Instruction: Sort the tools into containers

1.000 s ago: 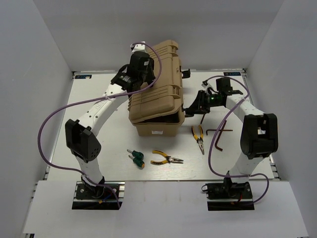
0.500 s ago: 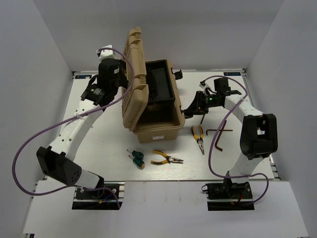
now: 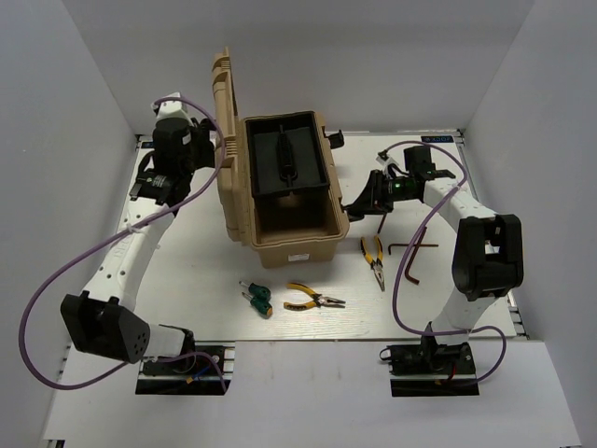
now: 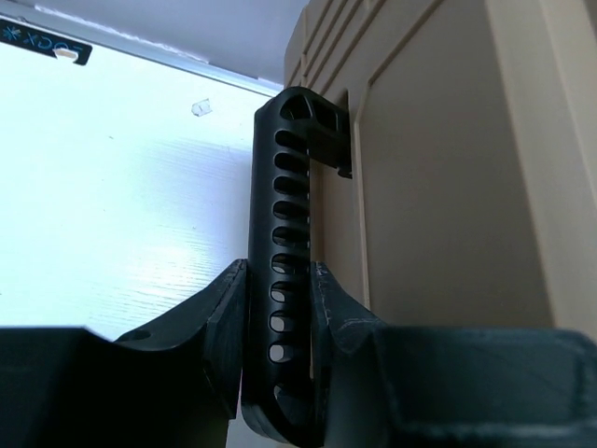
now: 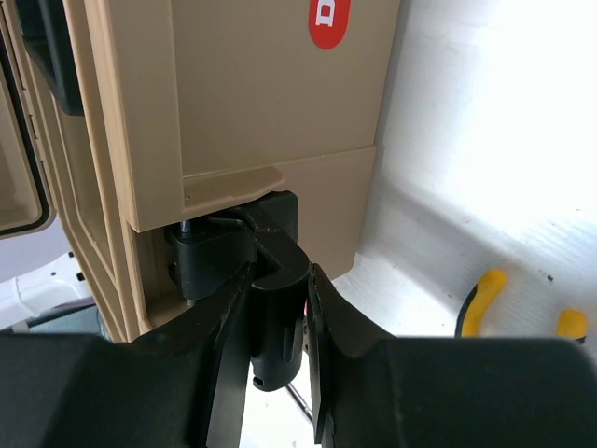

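The toolbox [image 3: 294, 245] stands open in the middle of the table [image 3: 187, 271], its lid [image 3: 227, 140] up on the left side, close to upright. The left gripper [image 4: 278, 303] is clenched on the black slotted handle [image 4: 291, 177] on the lid's outer face, one finger on each side of the bar. On the right, the right gripper [image 5: 277, 313] is clamped on the black latch [image 5: 277, 247] on the box's right wall, and looks to be bracing the body. Inside, a black tray [image 3: 284, 161] sits across the far half, and the deep tan well lies open at the near half.

No tool is in yet; all of them lie on the table. The two green screwdrivers [image 3: 254, 297] lie side by side, near and a little left of the box front. The near pliers [image 3: 313, 300] lie just to their right. The right pliers [image 3: 374, 262] lie off the box's near right corner. The two hex keys [image 3: 411, 259] lie further right, close together and possibly crossing.

I'd say this is the tail of the opening step, with the sorting itself not begun. Next, both grips have to come off. The left should ease off first, to test whether the lid stays up unaided. The right arm sits closest to the pliers and hex keys. Those thin keys lie flat, so they will want a low, careful pinch.
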Tool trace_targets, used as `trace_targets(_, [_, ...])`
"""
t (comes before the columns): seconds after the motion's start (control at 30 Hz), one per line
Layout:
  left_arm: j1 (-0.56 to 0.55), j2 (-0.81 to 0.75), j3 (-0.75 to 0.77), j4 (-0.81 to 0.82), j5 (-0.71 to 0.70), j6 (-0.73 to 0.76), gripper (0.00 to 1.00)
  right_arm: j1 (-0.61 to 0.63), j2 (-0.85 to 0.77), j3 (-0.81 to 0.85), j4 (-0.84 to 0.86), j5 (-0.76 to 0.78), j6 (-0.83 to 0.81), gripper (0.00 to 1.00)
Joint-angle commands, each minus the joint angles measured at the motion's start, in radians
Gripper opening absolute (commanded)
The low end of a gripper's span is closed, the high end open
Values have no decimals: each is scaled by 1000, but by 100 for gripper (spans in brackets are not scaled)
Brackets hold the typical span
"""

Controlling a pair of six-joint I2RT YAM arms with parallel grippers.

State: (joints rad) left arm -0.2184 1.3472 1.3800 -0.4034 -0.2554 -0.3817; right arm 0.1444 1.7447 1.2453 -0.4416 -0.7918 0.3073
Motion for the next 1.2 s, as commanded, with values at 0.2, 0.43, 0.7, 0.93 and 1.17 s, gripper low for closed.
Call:
trace_targets(0.2, [234,-25,-42,8,-231,49,72,-89,-33,-17,-20,83,-59,0])
trace_targets(0.43, [324,-91,-65,-44,-220,-60,88,-94,-30,-14,-20,68,-60,0])
trace_targets(0.7, [375,-187,-44,-94,-231,-183,100,-94,-24,-7,-19,40,-48,0])
trace_targets(0.93, [375,-100,111,-87,42,-161,100,-94,-19,-7,-23,25,-42,0])
trace_targets(1.17, [375,-120,111,-98,65,-172,100,-94,-25,-1,-29,20,-53,0])
